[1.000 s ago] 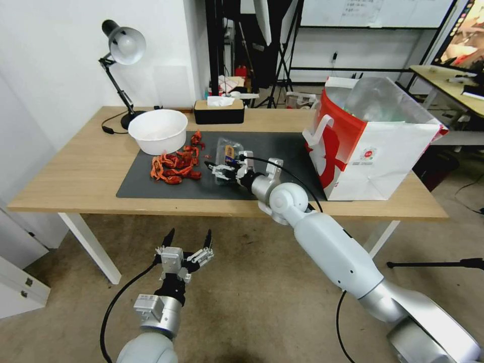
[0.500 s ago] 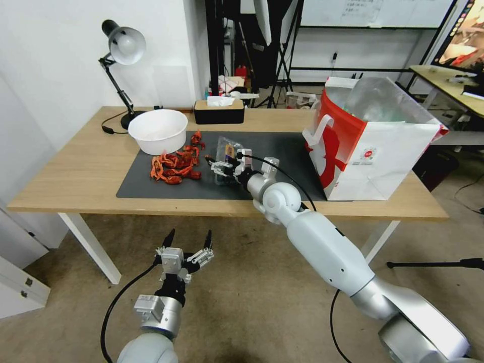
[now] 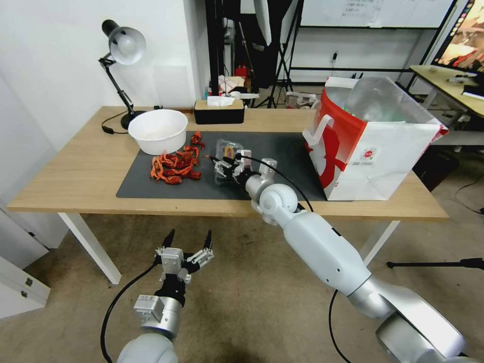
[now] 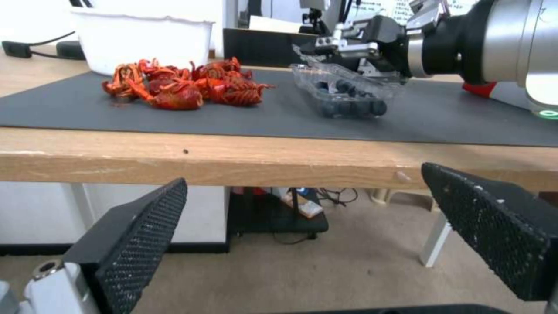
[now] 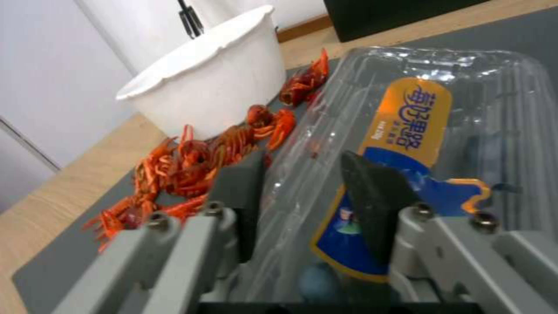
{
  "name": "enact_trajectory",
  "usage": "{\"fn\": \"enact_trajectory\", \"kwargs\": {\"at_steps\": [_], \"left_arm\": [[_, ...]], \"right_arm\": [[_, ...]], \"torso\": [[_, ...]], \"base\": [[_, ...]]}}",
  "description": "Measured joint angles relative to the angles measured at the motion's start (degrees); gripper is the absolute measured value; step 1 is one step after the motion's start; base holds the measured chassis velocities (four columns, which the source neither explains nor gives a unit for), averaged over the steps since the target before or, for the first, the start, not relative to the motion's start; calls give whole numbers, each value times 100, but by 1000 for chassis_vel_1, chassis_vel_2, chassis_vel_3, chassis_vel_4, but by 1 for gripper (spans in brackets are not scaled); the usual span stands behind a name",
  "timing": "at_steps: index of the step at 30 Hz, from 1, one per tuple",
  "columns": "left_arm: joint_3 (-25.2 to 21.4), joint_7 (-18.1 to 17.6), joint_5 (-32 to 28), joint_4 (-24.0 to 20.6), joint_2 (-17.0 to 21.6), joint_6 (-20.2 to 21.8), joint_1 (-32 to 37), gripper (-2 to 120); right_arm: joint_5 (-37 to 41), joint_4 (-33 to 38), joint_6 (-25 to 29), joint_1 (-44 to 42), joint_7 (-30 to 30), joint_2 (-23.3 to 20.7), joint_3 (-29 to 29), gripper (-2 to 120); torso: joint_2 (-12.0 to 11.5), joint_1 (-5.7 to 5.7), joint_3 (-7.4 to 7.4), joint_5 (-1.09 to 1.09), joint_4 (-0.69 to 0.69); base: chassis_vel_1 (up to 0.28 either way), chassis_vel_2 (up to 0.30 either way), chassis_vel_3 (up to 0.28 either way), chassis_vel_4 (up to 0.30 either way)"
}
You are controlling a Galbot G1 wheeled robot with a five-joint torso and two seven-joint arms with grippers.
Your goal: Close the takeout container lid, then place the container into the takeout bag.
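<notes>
The takeout container (image 3: 226,157) lies on the black mat, a small clear clamshell with dark blueberries (image 4: 352,104) in its base. Its lid (image 5: 407,113), clear plastic with an orange and blue label, is tilted over the base and partly down. My right gripper (image 3: 220,162) is at the container's near side and is closing. In the right wrist view its fingers (image 5: 372,196) straddle the lid's edge. The red-and-white takeout bag (image 3: 373,146) stands open at the table's right. My left gripper (image 3: 189,234) hangs open below the table's front edge, holding nothing.
A white bowl (image 3: 158,131) and a heap of red crayfish (image 3: 174,166) sit left of the container. A black tissue box (image 3: 219,112) and a desk lamp (image 3: 123,48) stand at the back. Bare mat (image 3: 282,151) lies between the container and the bag.
My right gripper has pushed a little farther over the container, away from the table's front edge, and the arm followed. The left arm has not moved.
</notes>
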Motion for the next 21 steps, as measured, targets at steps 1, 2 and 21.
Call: {"fn": "enact_trajectory", "kwargs": {"at_steps": [1, 2, 21], "left_arm": [[0, -1, 0, -1, 2, 1, -3, 100], [1, -2, -1, -2, 4, 1, -8, 100], [16, -228, -1276, -254, 374, 441, -650, 100]], "right_arm": [[-9, 15, -66, 10, 24, -18, -2, 29], [-18, 21, -100, 16, 36, -30, -3, 25], [-91, 181, -596, 38, 204, -219, -16, 0]], "torso": [[0, 0, 0, 0, 0], [0, 0, 0, 0, 0], [0, 0, 0, 0, 0]], "base": [[0, 0, 0, 0], [0, 0, 0, 0], [0, 0, 0, 0]]}}
